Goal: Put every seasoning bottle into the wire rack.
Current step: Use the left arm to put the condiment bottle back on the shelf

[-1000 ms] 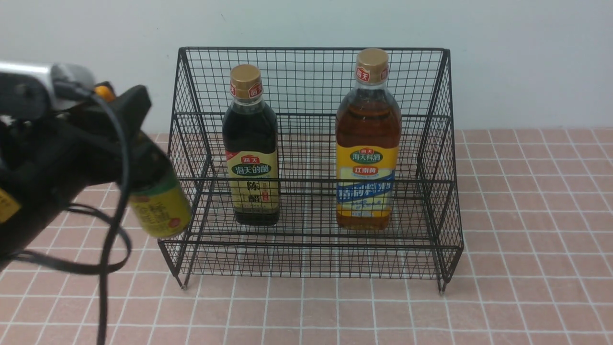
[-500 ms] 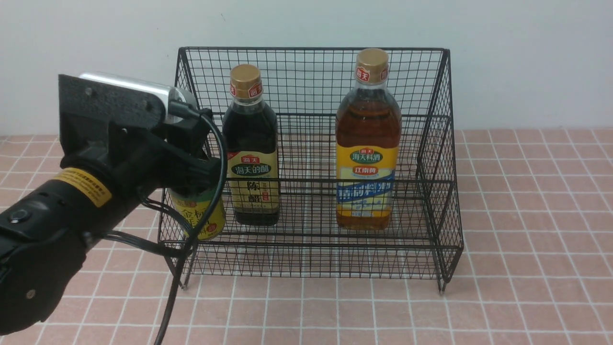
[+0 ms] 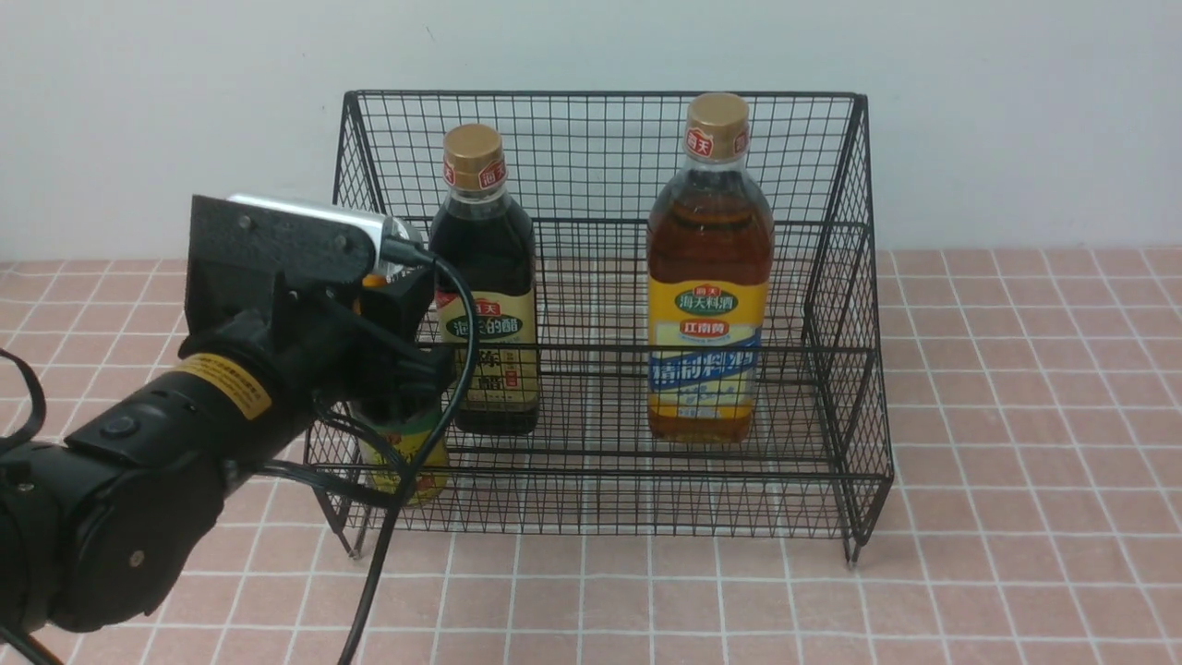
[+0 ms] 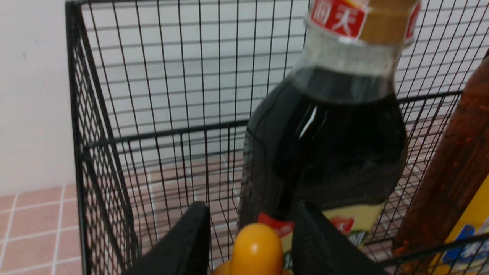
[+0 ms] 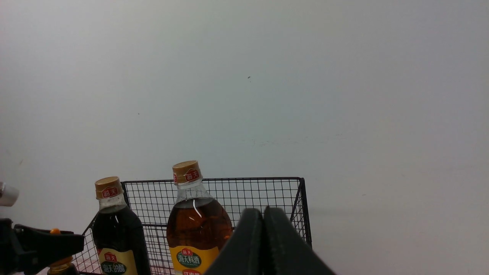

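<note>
The black wire rack [image 3: 600, 94] stands on the tiled table. Inside it stand the tall dark bottle [image 3: 485, 277] with a gold cap and, to its right, the larger amber bottle [image 3: 709, 277]. My left gripper [image 3: 397, 360] is shut on the small green and yellow squeeze bottle [image 3: 406, 466], which hangs upright in the rack's left front corner, behind the front mesh. In the left wrist view its yellow nozzle [image 4: 258, 248] pokes up between my black fingers [image 4: 191, 236], close to the dark bottle [image 4: 332, 133]. My right gripper [image 5: 263, 212] is shut and empty, raised well back from the rack [image 5: 301, 206].
The left arm's cable [image 3: 406, 517] loops down in front of the rack's left front leg. The rack's left side wall [image 4: 76, 95] is close beside the held bottle. A plain wall rises behind the rack.
My left arm swung right and down, carrying the small bottle from outside the rack's left side into its left front corner. The other two bottles have not moved.
</note>
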